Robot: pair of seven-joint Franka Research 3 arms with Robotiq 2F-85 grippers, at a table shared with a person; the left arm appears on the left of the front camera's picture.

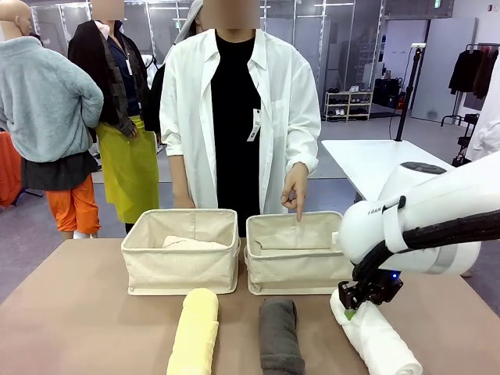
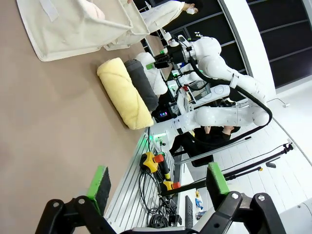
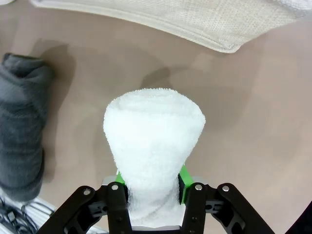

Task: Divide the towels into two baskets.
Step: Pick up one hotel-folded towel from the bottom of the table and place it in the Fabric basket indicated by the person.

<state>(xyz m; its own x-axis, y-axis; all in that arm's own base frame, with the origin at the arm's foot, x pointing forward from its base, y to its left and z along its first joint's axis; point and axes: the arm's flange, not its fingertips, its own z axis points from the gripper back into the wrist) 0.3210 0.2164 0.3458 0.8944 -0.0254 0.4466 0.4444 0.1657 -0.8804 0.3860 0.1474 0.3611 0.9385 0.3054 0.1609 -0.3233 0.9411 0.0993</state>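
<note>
Nearest the robot, the left claw hangs above the brown table with its green-padded fingers wide apart and nothing between them.

Three rolled towels lie side by side along the near part of the table. The yellow towel is on the robot's left, with its length running from the near edge toward the baskets. The dark grey towel lies in the middle, roughly parallel to the yellow one and a little apart from it. The white towel is on the right. It slants, with its far end turned inward toward the grey roll.

The right claw comes down from the white arm onto that far end of the white towel. Its fingers are clamped on the roll. In the right wrist view, the green pads press in from both sides and pinch the terry cloth narrow between them.

Beyond the towels, two beige canvas baskets stand next to each other, nearly touching. The left basket holds the pale pink towel, which lies low inside and shows just over the front wall. The right basket stands just past the far end of the grey roll.

At the far side of the table stands a person in a white shirt over black. One hand points a finger down at the back rim of the right basket.
</note>
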